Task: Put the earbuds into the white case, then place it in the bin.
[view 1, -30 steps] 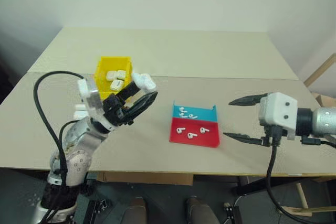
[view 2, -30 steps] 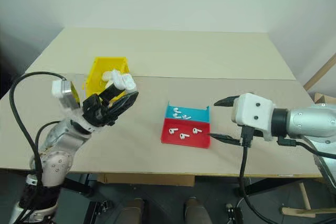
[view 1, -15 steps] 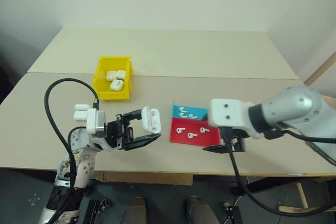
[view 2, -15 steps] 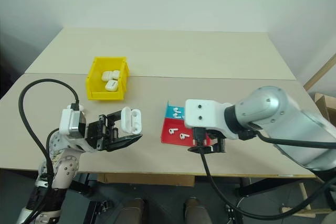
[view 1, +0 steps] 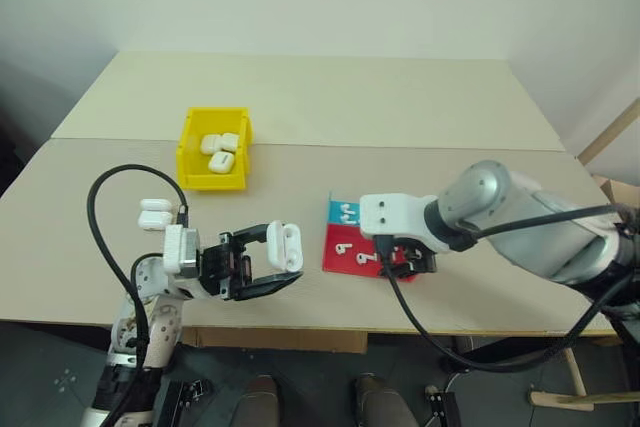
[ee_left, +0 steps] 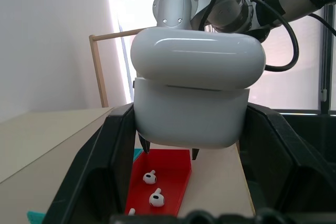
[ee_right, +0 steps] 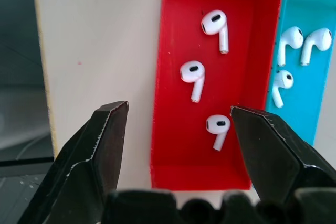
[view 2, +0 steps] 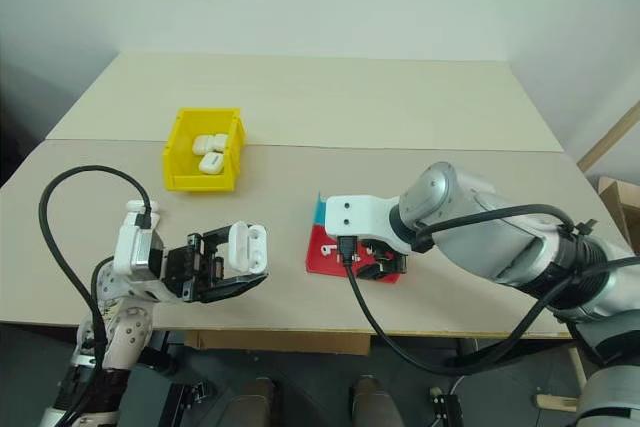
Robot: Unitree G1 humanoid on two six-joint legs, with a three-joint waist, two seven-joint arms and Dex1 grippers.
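The right claw now hangs over the red half of the tray, its fingers apart with nothing between them; a second ago it stood just to the right of the tray, wide open and pointing sideways, so it has swung in and tipped downward above the earbuds. Three earbuds lie loose in the red half and three more in the blue half, none touched yet. The left claw is clamped on the case, which it holds above the near edge of the table with the lid open, facing toward the tray; a second ago that case was up near the bin, and it has since been brought down and back toward the robot and turned to face right. The bin sits well apart at the rear left with three cases already in it, and two more cases lie on the table just left of the left arm. I judge the case is now presented for loading and the right claw is lining up its first pick, which calls for closing narrowly on a single earbud without nudging its neighbours.
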